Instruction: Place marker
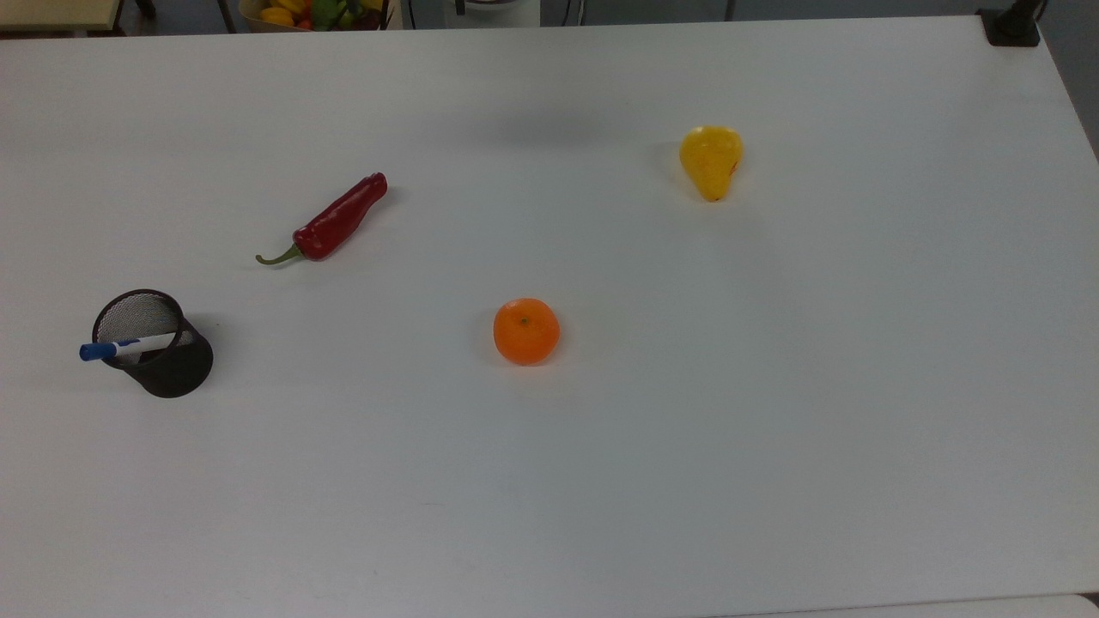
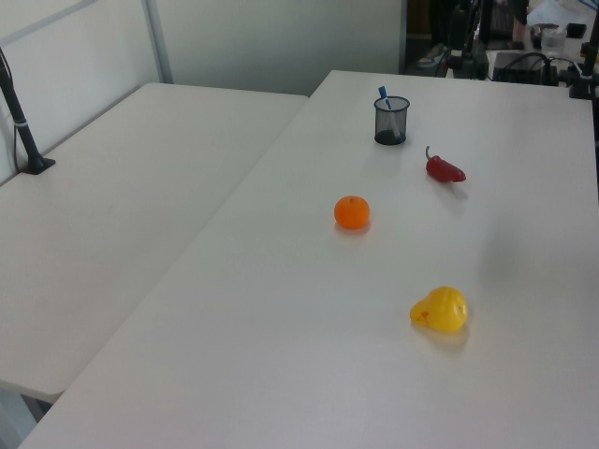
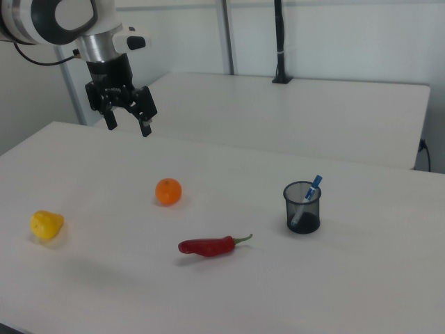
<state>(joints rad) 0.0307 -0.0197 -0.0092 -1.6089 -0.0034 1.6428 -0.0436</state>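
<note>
Probably a robotics lab, white tables [image 1: 773, 429], robot arm [image 3: 49, 17], partition walls [image 3: 334, 35]

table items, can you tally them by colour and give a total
red: 1, the chilli pepper
orange: 1, the orange
yellow: 1, the pear
black: 1, the mesh pen cup
white and blue: 1, the marker standing in the cup
total: 5
</note>
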